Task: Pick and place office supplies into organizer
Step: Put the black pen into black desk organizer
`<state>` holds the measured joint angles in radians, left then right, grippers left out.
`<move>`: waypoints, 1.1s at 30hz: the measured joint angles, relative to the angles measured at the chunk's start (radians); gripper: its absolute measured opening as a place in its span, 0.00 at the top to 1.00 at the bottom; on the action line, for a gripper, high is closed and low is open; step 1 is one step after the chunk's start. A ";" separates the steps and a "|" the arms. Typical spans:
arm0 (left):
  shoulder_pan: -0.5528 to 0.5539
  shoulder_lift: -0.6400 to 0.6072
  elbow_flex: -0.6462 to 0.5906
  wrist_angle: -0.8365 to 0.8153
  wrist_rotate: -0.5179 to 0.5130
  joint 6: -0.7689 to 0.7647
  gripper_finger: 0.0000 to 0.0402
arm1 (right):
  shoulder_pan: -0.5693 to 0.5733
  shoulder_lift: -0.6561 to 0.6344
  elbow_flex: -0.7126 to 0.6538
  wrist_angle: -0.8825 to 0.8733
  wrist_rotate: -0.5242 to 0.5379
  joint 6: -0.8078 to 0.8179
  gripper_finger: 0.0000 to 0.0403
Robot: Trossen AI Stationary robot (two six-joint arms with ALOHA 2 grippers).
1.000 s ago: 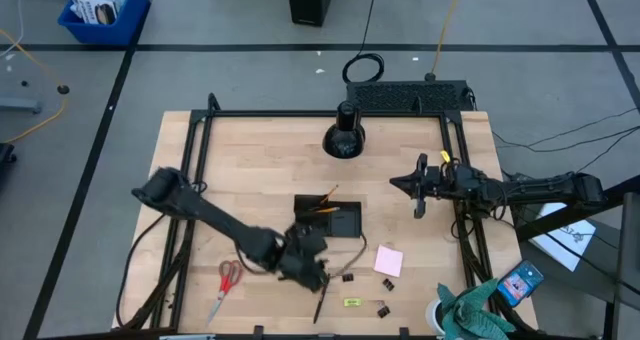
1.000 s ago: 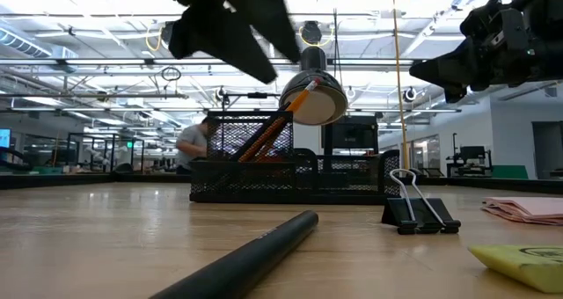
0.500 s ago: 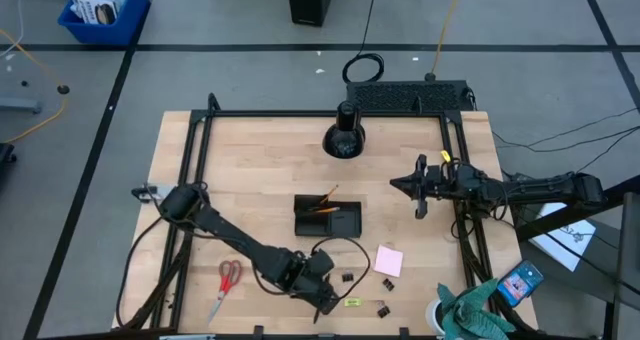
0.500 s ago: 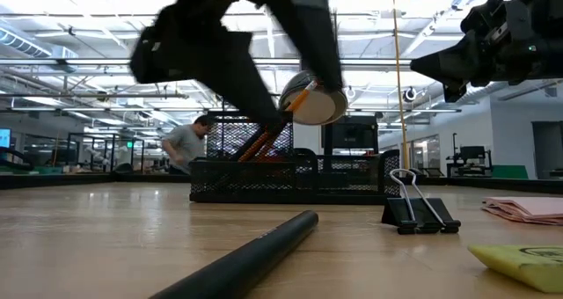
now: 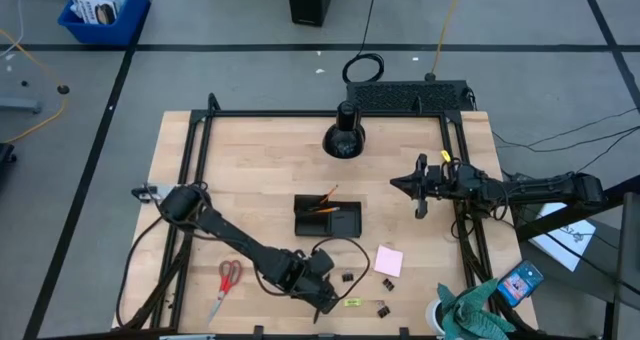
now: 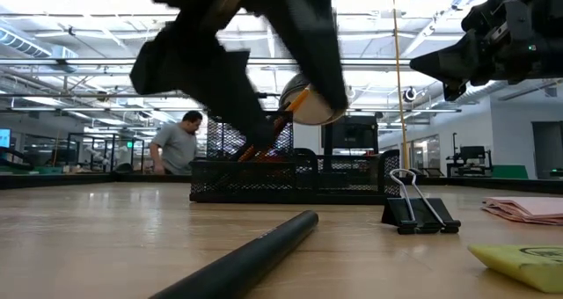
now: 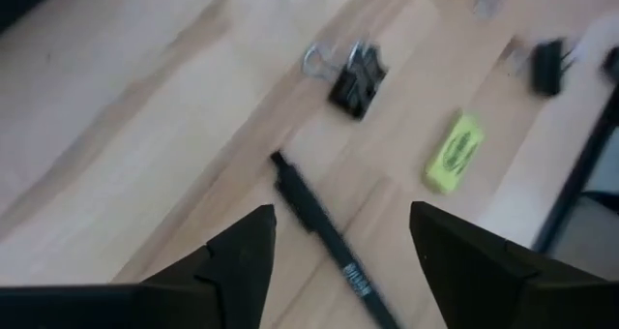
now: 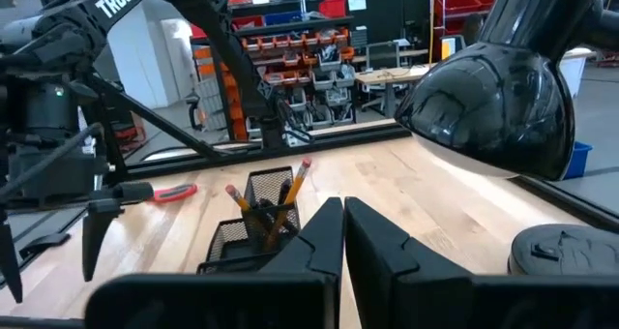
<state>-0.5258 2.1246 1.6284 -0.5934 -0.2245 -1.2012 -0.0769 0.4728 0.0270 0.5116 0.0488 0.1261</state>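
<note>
My left gripper (image 5: pixel 321 296) hangs open near the table's near edge, just above a dark pen (image 7: pixel 324 237) that lies flat on the wood. Its fingers stand on either side of the pen without touching it. The black mesh organizer (image 5: pixel 328 218) sits mid-table with orange pencils (image 8: pixel 280 198) leaning in its tall compartment. Red-handled scissors (image 5: pixel 228 279) lie to the left of the gripper. A binder clip (image 7: pixel 356 75), a yellow-green piece (image 7: pixel 453 153) and a pink sticky pad (image 5: pixel 388 261) lie to its right. My right gripper (image 5: pixel 419 192) waits shut, raised above the table's right side.
A round black cone-shaped object (image 5: pixel 343 138) stands near the far edge. More binder clips (image 5: pixel 384 309) lie near the near edge. A black frame rail (image 5: pixel 196 160) runs along the table's sides. A person (image 6: pixel 179 146) stands in the room beyond.
My left gripper has moved toward the near edge and down, away from the organizer, and now hovers over the pen. The person in the background has walked a little to the left. Nothing on the table has shifted.
</note>
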 joint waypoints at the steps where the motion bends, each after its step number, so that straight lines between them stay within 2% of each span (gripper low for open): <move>1: 0.000 0.009 0.000 0.001 0.010 0.009 0.37 | 0.000 0.000 0.000 0.000 0.000 0.000 0.98; 7: 0.022 0.045 0.000 0.005 0.045 0.013 0.33 | 0.000 -0.001 0.000 0.011 0.001 -0.007 0.98; 14: 0.052 0.100 0.005 0.035 0.176 0.031 0.35 | 0.000 0.000 0.000 0.031 0.002 -0.007 0.98; 17: 0.053 0.118 0.007 0.032 0.188 0.033 0.37 | 0.000 0.000 0.000 0.031 0.002 -0.007 0.98; 22: 0.047 0.125 0.005 0.017 0.172 0.052 0.43 | 0.000 0.000 0.000 0.026 -0.001 -0.007 0.98; 33: 0.045 0.163 0.007 -0.007 0.134 0.102 0.62 | 0.000 0.000 0.000 0.023 0.001 -0.009 0.98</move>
<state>-0.4808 2.2877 1.6351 -0.6006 -0.0909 -1.0992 -0.0769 0.4732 0.0270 0.5343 0.0498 0.1167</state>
